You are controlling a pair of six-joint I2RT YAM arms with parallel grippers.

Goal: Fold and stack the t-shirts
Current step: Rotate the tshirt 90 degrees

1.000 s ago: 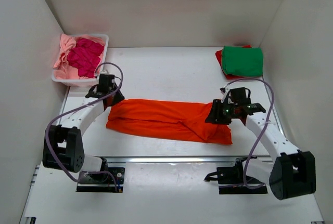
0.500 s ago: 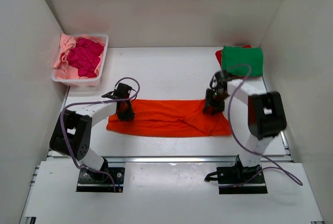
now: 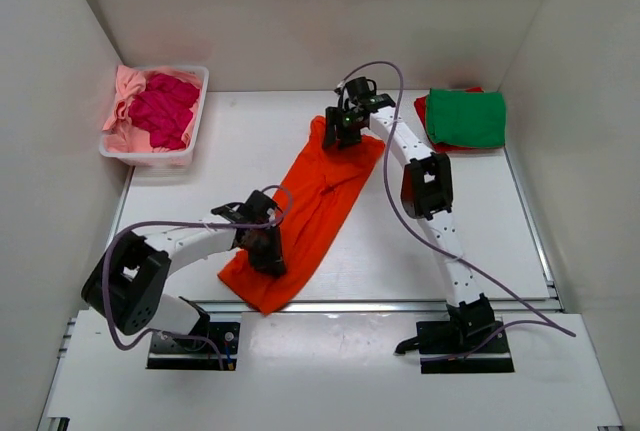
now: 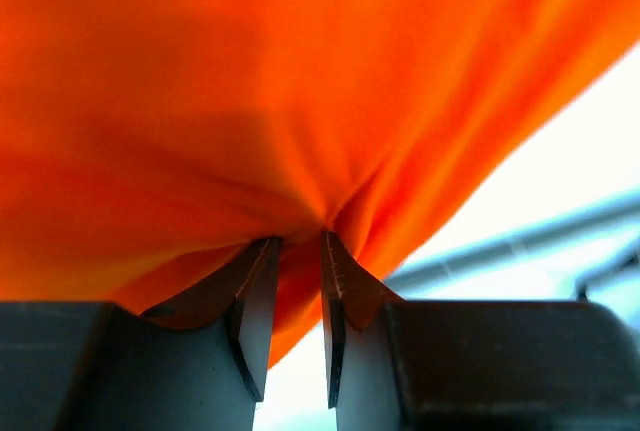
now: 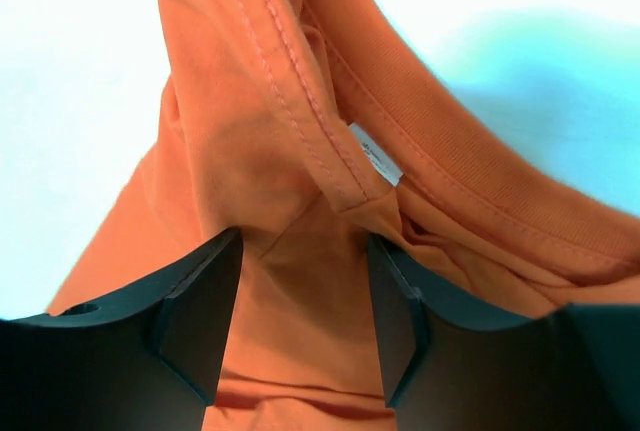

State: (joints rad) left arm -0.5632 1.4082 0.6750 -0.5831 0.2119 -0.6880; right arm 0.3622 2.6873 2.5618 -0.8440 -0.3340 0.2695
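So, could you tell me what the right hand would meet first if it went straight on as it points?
Probably the bright orange cloth t-shirt lying between its fingers, the stitched collar just ahead; depth is unclear.

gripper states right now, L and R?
Left gripper: shut on the orange t-shirt.
Right gripper: jaws partly apart with the shirt's cloth between them; whether it grips cannot be told.
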